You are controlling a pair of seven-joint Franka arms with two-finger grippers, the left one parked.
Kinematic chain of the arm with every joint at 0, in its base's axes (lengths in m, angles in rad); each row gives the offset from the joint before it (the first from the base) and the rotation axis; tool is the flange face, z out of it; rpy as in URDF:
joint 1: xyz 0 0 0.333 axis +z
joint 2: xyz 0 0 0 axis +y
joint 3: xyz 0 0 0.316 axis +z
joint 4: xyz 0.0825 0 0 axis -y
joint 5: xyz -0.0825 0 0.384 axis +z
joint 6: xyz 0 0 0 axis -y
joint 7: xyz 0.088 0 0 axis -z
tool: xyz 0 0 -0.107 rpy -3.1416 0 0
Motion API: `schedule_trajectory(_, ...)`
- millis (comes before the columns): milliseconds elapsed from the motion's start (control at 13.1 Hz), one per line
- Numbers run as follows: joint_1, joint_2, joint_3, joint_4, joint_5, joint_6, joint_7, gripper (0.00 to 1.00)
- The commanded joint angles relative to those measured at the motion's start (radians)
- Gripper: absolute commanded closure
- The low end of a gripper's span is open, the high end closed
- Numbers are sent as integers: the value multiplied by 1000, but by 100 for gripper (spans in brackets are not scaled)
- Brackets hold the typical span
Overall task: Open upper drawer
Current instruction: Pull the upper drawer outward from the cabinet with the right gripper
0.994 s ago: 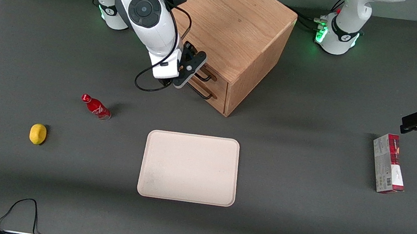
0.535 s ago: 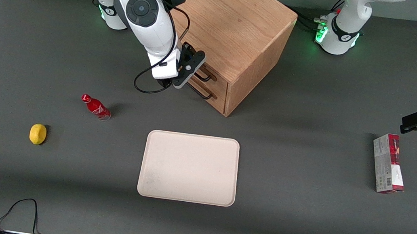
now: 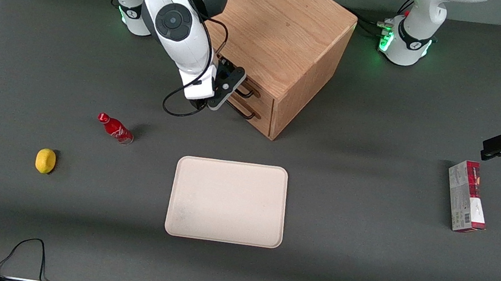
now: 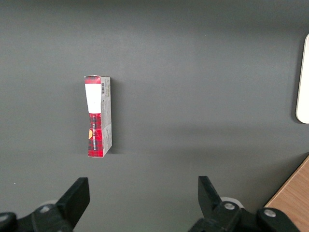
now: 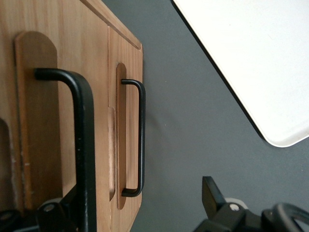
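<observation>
Gripper right at the cabinet front, fingers spread astride the upper drawer's handle, nothing pinched yet. Upper drawer sits shut. Pinch squarely, pull toward seven o'clock.

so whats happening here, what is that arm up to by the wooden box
The working arm has its gripper right in front of the oak cabinet, at the upper drawer. Its jaws are open, with that drawer's black handle close by one of them. Both drawers look closed. The tray lies nearer the front camera.
</observation>
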Motion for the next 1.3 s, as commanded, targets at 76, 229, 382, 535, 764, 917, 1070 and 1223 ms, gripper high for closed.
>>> schedule_trajectory(76, 31, 13, -9, -15, -1, 39, -17, 0)
schedule_trajectory(229, 31, 27, -9, -15, -1, 58, -20, 0)
schedule_trajectory(382, 23, 26, -10, -11, -1, 56, -17, 0)
schedule_trajectory(535, 14, 27, -32, 1, -1, 56, -20, 0)
schedule_trajectory(764, 12, 36, -65, 24, -1, 47, -23, 0)
schedule_trajectory(917, 9, 50, -70, 40, -1, 47, -25, 0)
schedule_trajectory(1070, -11, 70, -76, 58, -1, 47, -60, 0)
schedule_trajectory(1223, -26, 83, -98, 70, -1, 45, -94, 0)
